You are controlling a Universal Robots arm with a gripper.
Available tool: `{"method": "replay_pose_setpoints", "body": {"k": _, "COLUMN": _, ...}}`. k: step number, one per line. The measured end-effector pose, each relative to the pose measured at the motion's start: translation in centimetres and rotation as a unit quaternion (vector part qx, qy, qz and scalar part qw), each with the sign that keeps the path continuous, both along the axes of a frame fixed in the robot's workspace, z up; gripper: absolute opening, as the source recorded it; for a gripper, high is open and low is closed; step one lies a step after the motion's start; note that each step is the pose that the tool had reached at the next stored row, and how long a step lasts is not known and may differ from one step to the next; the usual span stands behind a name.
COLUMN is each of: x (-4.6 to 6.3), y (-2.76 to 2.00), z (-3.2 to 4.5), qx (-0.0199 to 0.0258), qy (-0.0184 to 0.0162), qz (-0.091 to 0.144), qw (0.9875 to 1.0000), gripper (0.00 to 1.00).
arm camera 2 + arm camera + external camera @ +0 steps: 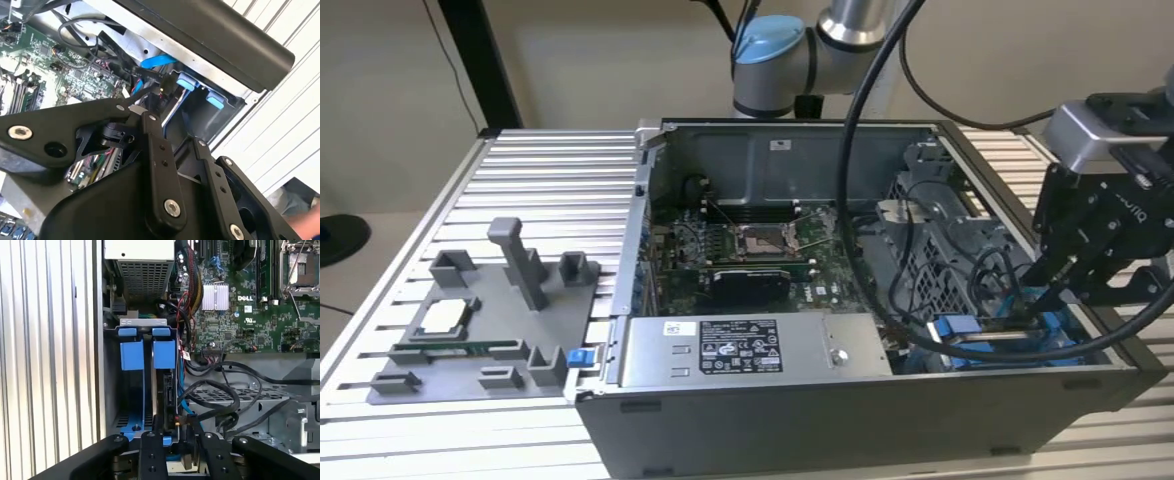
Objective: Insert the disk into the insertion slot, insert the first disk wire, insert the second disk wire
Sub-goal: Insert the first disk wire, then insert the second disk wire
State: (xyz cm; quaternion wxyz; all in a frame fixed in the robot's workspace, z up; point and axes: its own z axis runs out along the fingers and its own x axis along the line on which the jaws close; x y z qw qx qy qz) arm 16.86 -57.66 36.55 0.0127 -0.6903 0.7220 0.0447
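The insertion slot (164, 354) is a bay with blue latches in the open computer case, at the front corner on the exterior view's right (961, 330). The disk (169, 390) stands inside it, showing a dark edge between blue rails. My gripper (1062, 288) reaches down into the case right beside this bay. In the first wrist view its fingers (150, 450) sit close together around a small dark wire connector (187, 437) at the disk's end. A blue flat disk wire (155, 62) runs up from that spot.
A grey power supply box with a sticker (740, 350) lies next to the bay. The motherboard (747, 250) fills the case floor. Black cables (225, 395) loop over a perforated cage beside my fingers. A grey fixture (480, 330) sits on the ribbed table (534, 170).
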Motion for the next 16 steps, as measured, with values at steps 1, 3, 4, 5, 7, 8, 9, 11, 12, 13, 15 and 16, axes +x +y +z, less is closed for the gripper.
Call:
{"method": "replay_pose_setpoints", "body": {"k": 1, "x": 0.0, "y": 0.00, "z": 0.19, "qx": 0.0001, "qy": 0.0000, "qz": 0.000, "qw": 1.0000, "gripper": 1.00}}
{"method": "replay_pose_setpoints", "body": {"k": 3, "x": 0.0, "y": 0.00, "z": 0.21, "qx": 0.0001, "qy": 0.0000, "qz": 0.000, "qw": 1.0000, "gripper": 1.00}}
{"method": "replay_pose_setpoints", "body": {"k": 4, "x": 0.0, "y": 0.00, "z": 0.21, "qx": 0.0001, "qy": 0.0000, "qz": 0.000, "qw": 1.0000, "gripper": 1.00}}
{"method": "replay_pose_setpoints", "body": {"k": 5, "x": 0.0, "y": 0.00, "z": 0.21, "qx": 0.0002, "qy": 0.0000, "qz": 0.000, "qw": 1.0000, "gripper": 1.00}}
{"method": "replay_pose_setpoints", "body": {"k": 7, "x": 0.0, "y": 0.00, "z": 0.22, "qx": 0.0001, "qy": -0.0001, "qz": 0.000, "qw": 1.0000, "gripper": 1.00}}
{"method": "replay_pose_setpoints", "body": {"k": 8, "x": 0.1, "y": 0.00, "z": 0.23, "qx": 0.0000, "qy": -0.0001, "qz": 0.000, "qw": 1.0000, "gripper": 1.00}}
{"method": "replay_pose_setpoints", "body": {"k": 9, "x": 0.2, "y": 0.00, "z": 0.24, "qx": -0.0001, "qy": -0.0001, "qz": 0.000, "qw": 1.0000, "gripper": 1.00}}
{"method": "replay_pose_setpoints", "body": {"k": 11, "x": 0.4, "y": 0.00, "z": 0.22, "qx": 0.0001, "qy": 0.0000, "qz": 0.000, "qw": 1.0000, "gripper": 1.00}}
{"method": "replay_pose_setpoints", "body": {"k": 12, "x": 0.5, "y": 0.01, "z": 0.23, "qx": 0.0000, "qy": -0.0001, "qz": 0.000, "qw": 1.0000, "gripper": 1.00}}
{"method": "replay_pose_setpoints", "body": {"k": 13, "x": 0.7, "y": 0.00, "z": 0.22, "qx": 0.0001, "qy": -0.0001, "qz": 0.000, "qw": 1.0000, "gripper": 1.00}}
{"method": "replay_pose_setpoints", "body": {"k": 15, "x": 1.0, "y": 0.01, "z": 0.23, "qx": 0.0000, "qy": 0.0000, "qz": 0.000, "qw": 1.0000, "gripper": 1.00}}
{"method": "replay_pose_setpoints", "body": {"k": 16, "x": 1.2, "y": 0.01, "z": 0.22, "qx": 0.0001, "qy": 0.0001, "qz": 0.000, "qw": 1.0000, "gripper": 1.00}}
